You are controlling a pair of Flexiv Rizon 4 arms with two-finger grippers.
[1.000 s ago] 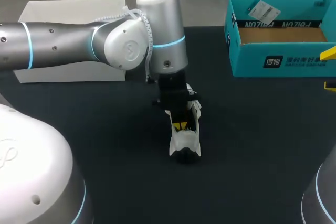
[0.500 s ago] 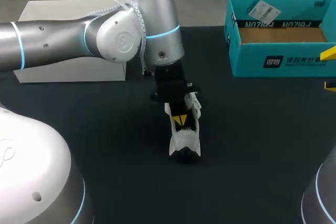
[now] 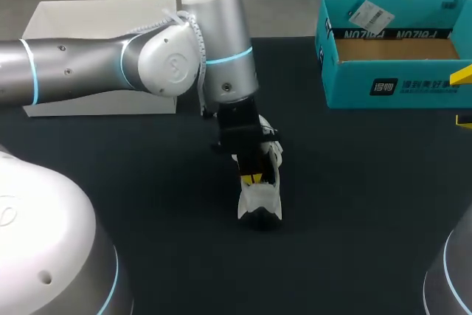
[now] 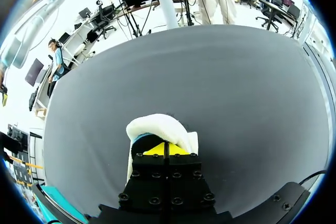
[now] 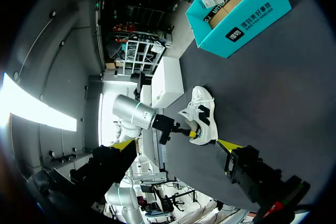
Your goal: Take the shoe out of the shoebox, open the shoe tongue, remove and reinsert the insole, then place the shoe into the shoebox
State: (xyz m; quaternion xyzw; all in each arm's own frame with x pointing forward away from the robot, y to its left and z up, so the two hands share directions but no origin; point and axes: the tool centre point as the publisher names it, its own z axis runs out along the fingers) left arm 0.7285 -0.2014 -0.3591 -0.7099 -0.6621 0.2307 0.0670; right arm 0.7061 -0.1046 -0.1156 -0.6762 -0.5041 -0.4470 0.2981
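Head view: fixed, high behind the robot, looking down on the surface (image 3: 354,204). Left wrist view: close over the shoe (image 4: 157,127), along its own fingers (image 4: 153,150). Right wrist view: farther off, seemingly oblique. All three share the shoe.

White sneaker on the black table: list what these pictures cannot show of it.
Insole: head view, left gripper fills the white sneaker's opening.
Anything pinched between the tips: left wrist view, the gripper's black body covers it.
Toe: head view, largely behind that gripper.
Tongue: right wrist view, too small.
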